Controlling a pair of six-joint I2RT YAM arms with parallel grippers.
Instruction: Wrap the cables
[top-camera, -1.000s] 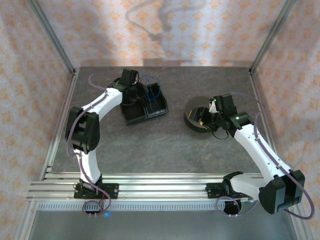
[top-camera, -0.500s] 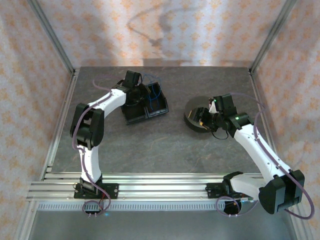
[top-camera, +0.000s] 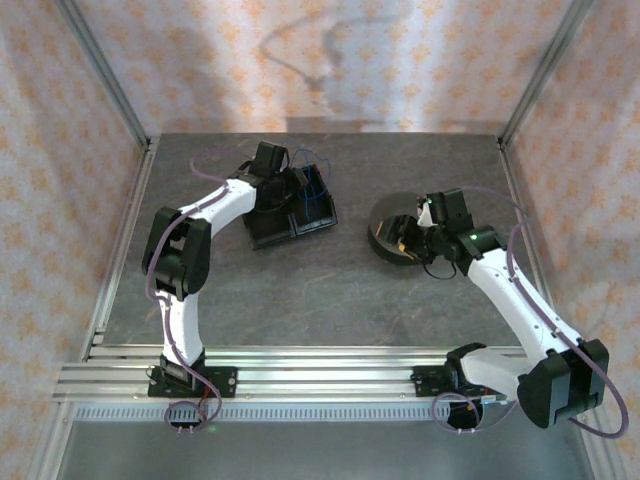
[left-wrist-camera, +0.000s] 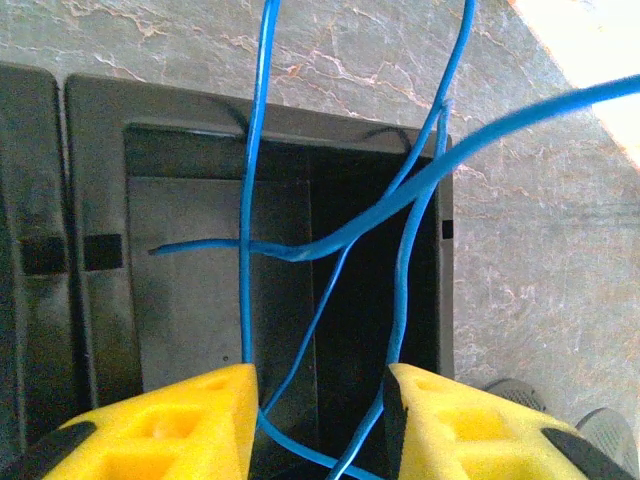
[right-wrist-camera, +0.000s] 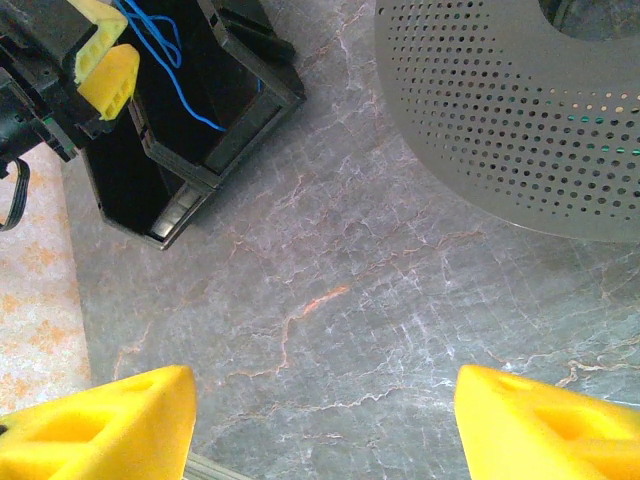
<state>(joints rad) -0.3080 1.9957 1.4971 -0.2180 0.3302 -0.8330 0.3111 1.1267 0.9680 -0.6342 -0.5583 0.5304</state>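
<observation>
Where the left arm (top-camera: 210, 205) stretches toward the far side of the tabletop (right-wrist-camera: 330, 300), the listing begins.

Black bins (top-camera: 268, 232): a pair, open-topped, set side by side and touching, left of centre in the top view.

Left gripper (left-wrist-camera: 320, 380): poised over the right-hand bin of the pair, pointing down into it. Its yellow fingers (left-wrist-camera: 170, 425) stand apart with a clear gap and pinch nothing.

Blue cable (left-wrist-camera: 430, 180): thin, loosely looped, in several strands. The strands pass through the gap between the left gripper's fingers, one of them close along a finger's inner edge, and cross over the bin's dark interior. One free end shows against the bin's inner wall. Another strand runs out past the bin's rim, over the tabletop. Whether any strand rests on a finger cannot be told.

Tabletop: dark grey, veined like stone, lying between the bins and the spool.

Spool (right-wrist-camera: 500, 120): round and grey with a perforated flange, lying flat right of centre, well apart from the bins.

Right gripper (right-wrist-camera: 325, 410): at the spool's near-right edge in the top view, above the tabletop. Its yellow fingers are spread wide with nothing between them.

Right arm (top-camera: 520, 300): white, bent, running back to its base at the near right.
</observation>
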